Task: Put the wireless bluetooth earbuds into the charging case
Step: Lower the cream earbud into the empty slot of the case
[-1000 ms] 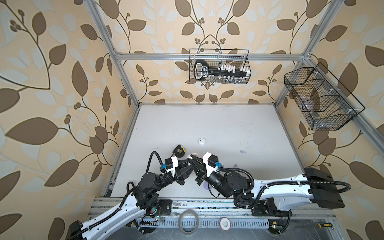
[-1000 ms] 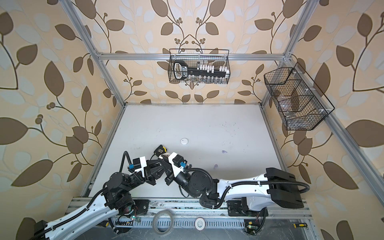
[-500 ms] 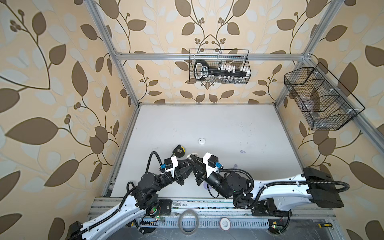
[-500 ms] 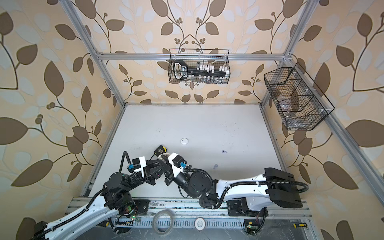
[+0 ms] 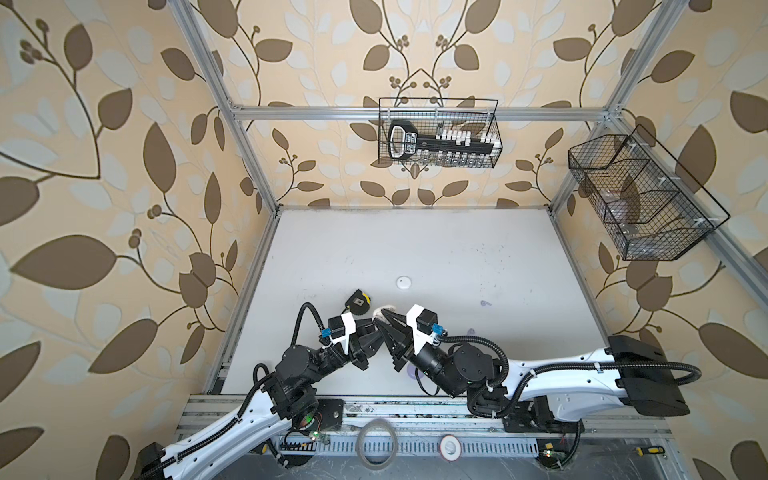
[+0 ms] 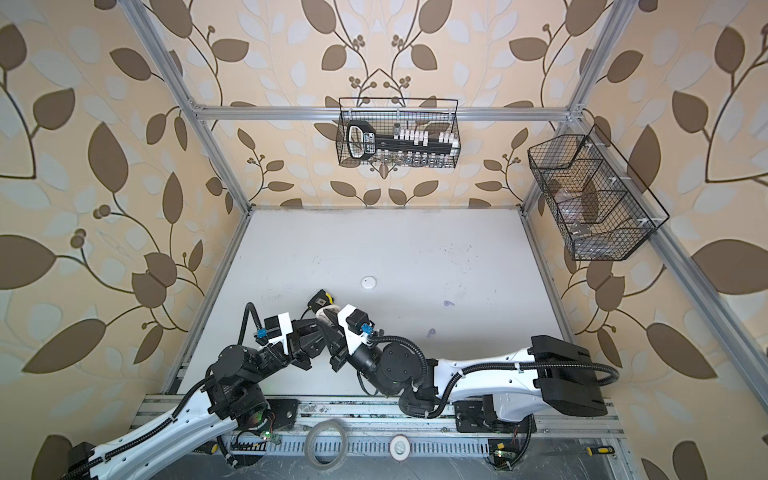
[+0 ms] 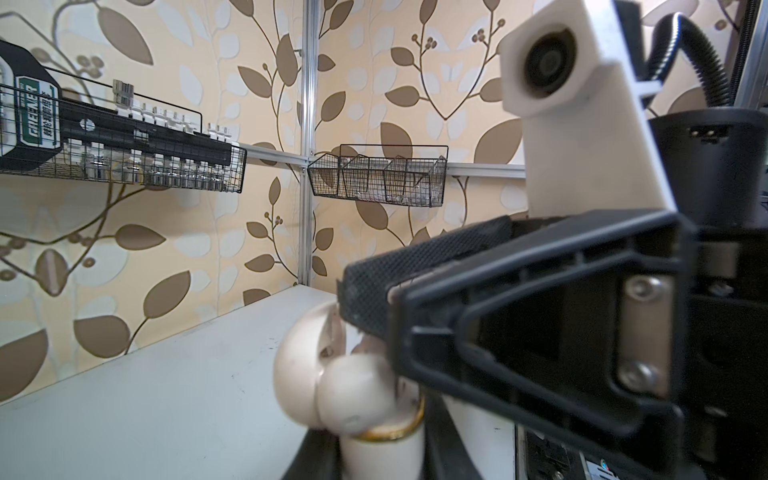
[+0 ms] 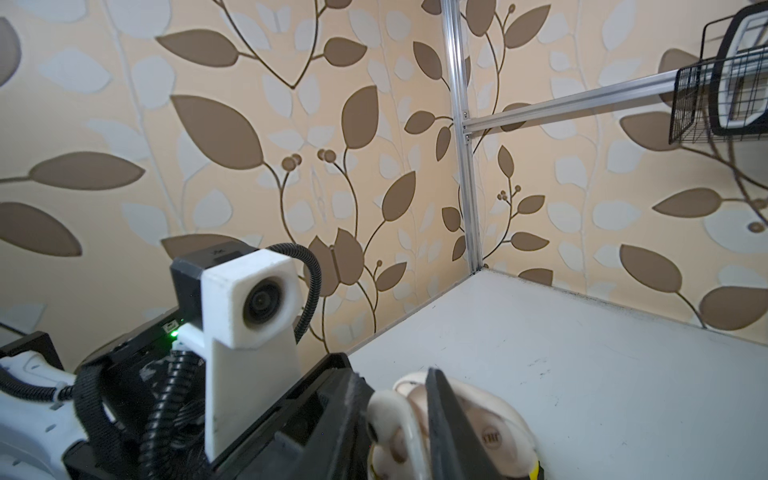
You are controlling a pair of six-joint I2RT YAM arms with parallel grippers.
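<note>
L gripper: clamped on case, at its lower end.
Case: cream, lid open, betw. both grippers' tips; mouth turned toward R wrist cam.
R gripper: jaws narrowly apart, astride case rim; gripping or just clear, can't tell.
Bud inside case: can't tell.
Loose buds: two lavender on table, right of both grippers, well apart from case; near bud, far bud.
Bud axis: too small to read.
Nearer arm: R, prob.; L tied up w/ case.
</note>
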